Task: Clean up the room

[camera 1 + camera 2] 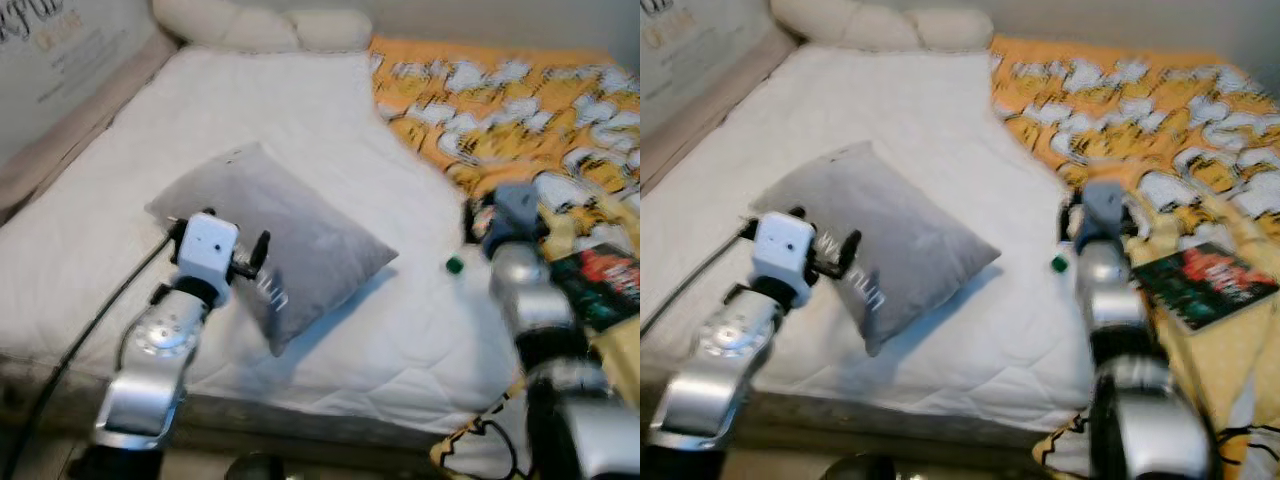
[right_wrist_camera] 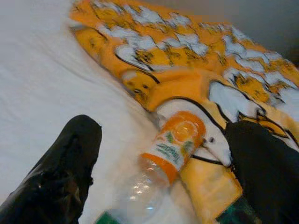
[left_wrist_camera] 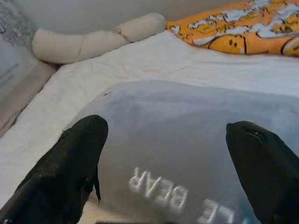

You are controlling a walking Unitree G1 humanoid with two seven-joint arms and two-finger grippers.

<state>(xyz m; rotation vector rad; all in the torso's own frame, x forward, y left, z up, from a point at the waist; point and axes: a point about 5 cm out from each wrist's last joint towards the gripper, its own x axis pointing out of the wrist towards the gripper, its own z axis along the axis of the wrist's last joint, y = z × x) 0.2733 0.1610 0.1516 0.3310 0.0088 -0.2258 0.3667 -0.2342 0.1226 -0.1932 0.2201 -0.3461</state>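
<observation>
left gripper jaws spread | over grey pillow | white mattress behind

Both our silver arms reach forward from the lower edge of the head views. Our left arm bends at the elbow, its white wrist block raised, and a dark cable trails back from it. Our left gripper has its two black fingers spread wide apart, gripping nothing. Our right arm stretches straighter, with a grey wrist block. Our right gripper likewise has its fingers parted wide, nothing between them.
</observation>
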